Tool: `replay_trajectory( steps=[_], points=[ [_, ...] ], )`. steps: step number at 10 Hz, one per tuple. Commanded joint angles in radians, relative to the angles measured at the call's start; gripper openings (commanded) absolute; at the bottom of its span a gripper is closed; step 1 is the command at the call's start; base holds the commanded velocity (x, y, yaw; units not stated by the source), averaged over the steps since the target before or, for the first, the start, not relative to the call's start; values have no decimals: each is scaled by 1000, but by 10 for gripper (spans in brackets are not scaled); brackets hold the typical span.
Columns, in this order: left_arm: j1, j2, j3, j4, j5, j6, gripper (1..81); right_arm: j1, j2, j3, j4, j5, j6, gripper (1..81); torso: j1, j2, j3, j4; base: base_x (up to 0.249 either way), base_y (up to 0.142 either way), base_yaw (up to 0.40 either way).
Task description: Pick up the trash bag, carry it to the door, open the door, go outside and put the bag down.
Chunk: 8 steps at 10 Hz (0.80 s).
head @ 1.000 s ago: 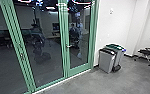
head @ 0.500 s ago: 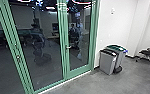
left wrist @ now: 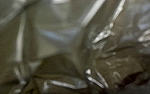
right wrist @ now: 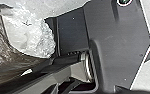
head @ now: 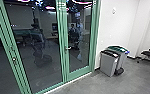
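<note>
The shiny trash bag [left wrist: 63, 47] is close by the left pincer. I can't tell if either pincer is spread or pinching.

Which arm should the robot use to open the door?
Right, probably: the trash bag looks very close to the left wrist's camera and farther from the right's. So the right arm seems freer.

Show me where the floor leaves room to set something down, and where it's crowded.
Bare grey floor lies before the green-framed glass door, and more between the two grey, boxy bins and the black office chair. It is crowded by the white wall, where the bins stand close together.
</note>
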Motion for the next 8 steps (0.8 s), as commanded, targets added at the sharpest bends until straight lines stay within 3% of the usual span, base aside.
replay_trajectory(
  steps=[1, 4, 8],
  points=[
    [-63, 1, 4, 8, 59, 9, 10, 54, 2, 4, -8, -64, -4, 811, 0, 0, 0, 0, 173, 0, 0],
    [-63, 2, 4, 8, 59, 9, 10, 54, 4, 2, -8, -63, -4, 811, 0, 0, 0, 0, 173, 0, 0],
    [-63, 2, 4, 8, 59, 9, 10, 53, 4, 2, -8, -63, -4, 811, 0, 0, 0, 0, 173, -69, 0]
  ],
)
